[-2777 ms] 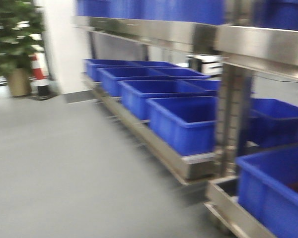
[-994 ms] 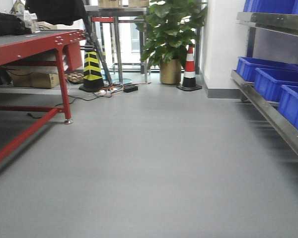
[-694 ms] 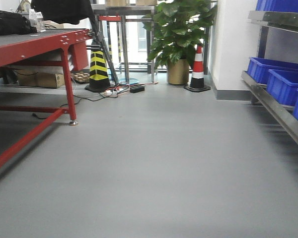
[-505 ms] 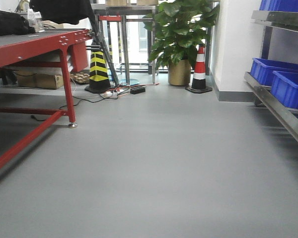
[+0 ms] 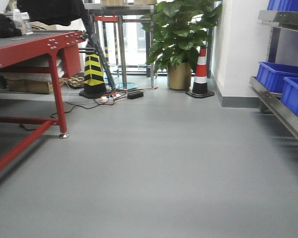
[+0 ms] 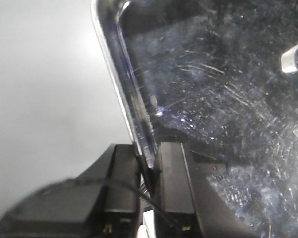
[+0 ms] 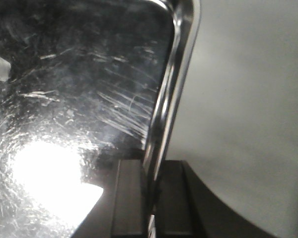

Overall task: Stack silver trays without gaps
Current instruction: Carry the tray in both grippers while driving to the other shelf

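One silver tray (image 6: 213,99) fills the left wrist view, its scratched shiny floor on the right and its rolled rim running down to my left gripper (image 6: 149,166). That gripper is shut on the rim, one black finger (image 6: 123,183) outside and the other inside. In the right wrist view the same kind of scratched silver tray (image 7: 79,99) lies to the left, with my right gripper (image 7: 153,168) shut on its rim (image 7: 174,74). Grey floor shows beyond both rims. Neither the tray nor the grippers appear in the front view.
Ahead lies grey floor (image 5: 159,168). A red-framed table (image 5: 35,44) stands at the left. A steel shelf rail (image 5: 280,111) with blue bins (image 5: 288,82) runs along the right. A potted plant (image 5: 179,34), a red-white cone (image 5: 200,72), a yellow-black cone (image 5: 93,74) and floor cables (image 5: 114,96) are at the far end.
The front view has swung from the shelf of blue bins to the open aisle. Over the last half second the table has slid left and the shelf has shifted right.
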